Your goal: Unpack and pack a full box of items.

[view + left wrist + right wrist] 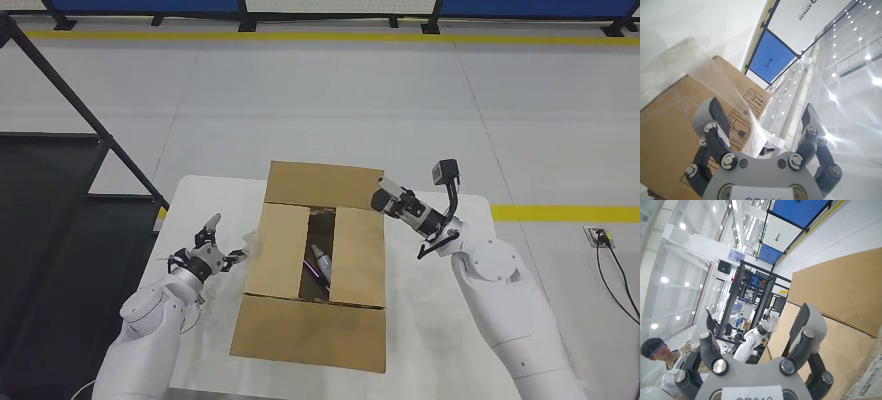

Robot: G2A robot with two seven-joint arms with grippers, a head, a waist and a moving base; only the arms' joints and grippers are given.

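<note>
**Item:** cardboard box, midway between the left and right edges of the table. Its far flap reaches over the table's far edge. The far and near flaps are folded out. The two side flaps lie inward with a gap between them, and a grey cylindrical item shows in that gap.

**Tools:**
- The left gripper is just beside the box's left wall, toward the table's left edge. Its fingers are spread wide and clamp nothing. A clear tape strip trails from the box top down between them; whether it sticks to a pad cannot be told.
- The right gripper is at the box's far right corner. Its fingers are also spread wide and empty, with one finger over the cardboard.

**Step judged in hand:** opening the side flaps to reach the contents.

**Handling advice:**
- Shed the tape first, or it may drag the flap.
- Pinch each side flap at its free edge along the gap.
- Fold the flaps outward together so the box does not slide toward either table edge
</note>
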